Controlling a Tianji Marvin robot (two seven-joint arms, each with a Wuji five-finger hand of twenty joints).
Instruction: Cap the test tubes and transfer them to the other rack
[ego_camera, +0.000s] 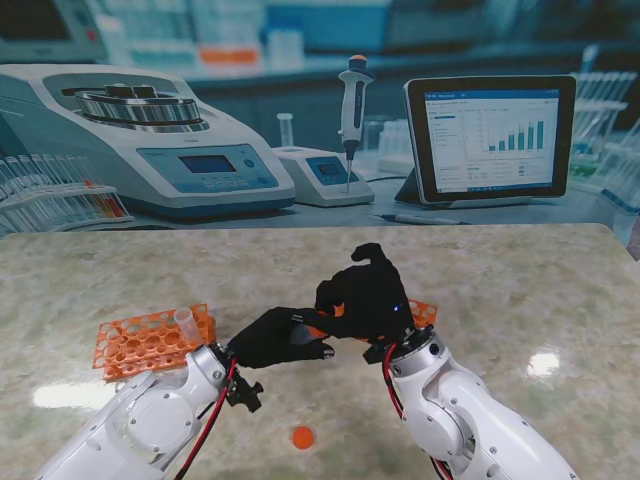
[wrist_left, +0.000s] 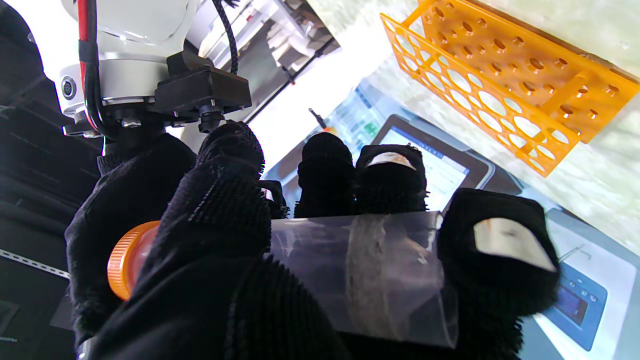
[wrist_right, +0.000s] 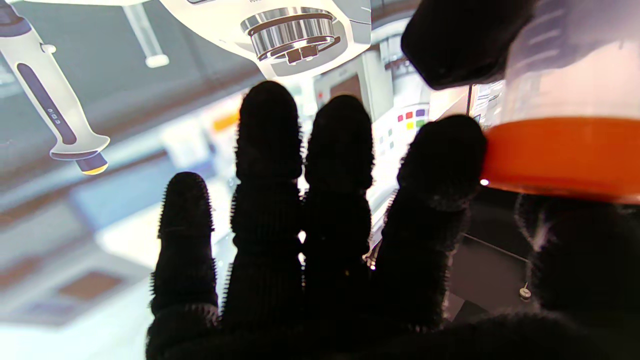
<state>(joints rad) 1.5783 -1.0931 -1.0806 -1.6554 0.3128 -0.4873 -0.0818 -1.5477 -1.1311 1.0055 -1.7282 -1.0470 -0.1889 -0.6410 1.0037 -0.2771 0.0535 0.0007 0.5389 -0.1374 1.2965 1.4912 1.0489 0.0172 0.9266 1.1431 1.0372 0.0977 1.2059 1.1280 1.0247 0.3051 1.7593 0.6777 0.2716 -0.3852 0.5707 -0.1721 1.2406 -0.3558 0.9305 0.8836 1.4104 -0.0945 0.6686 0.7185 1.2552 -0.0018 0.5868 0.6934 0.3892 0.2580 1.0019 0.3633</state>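
Gripping capped tube (wrist_left: 360, 270), left hand (wrist_left: 210, 260) closed.

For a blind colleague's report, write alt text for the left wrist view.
The left hand, in a black glove, holds a clear test tube with an orange cap on one end, its fingers curled around the tube. Beyond it an empty orange rack lies on the marble table.

**Marbled worktop, two racks, one loose cap**

The worktop (ego_camera: 520, 290) is pale, glossy stone-patterned, catching ceiling glare. On its left lies an orange tube rack (ego_camera: 150, 340) holding one uncapped clear tube (ego_camera: 186, 320). A second orange rack (ego_camera: 424, 313) peeks out mid-worktop, mostly hidden. Nearer to me sits a loose orange cap (ego_camera: 302, 437).
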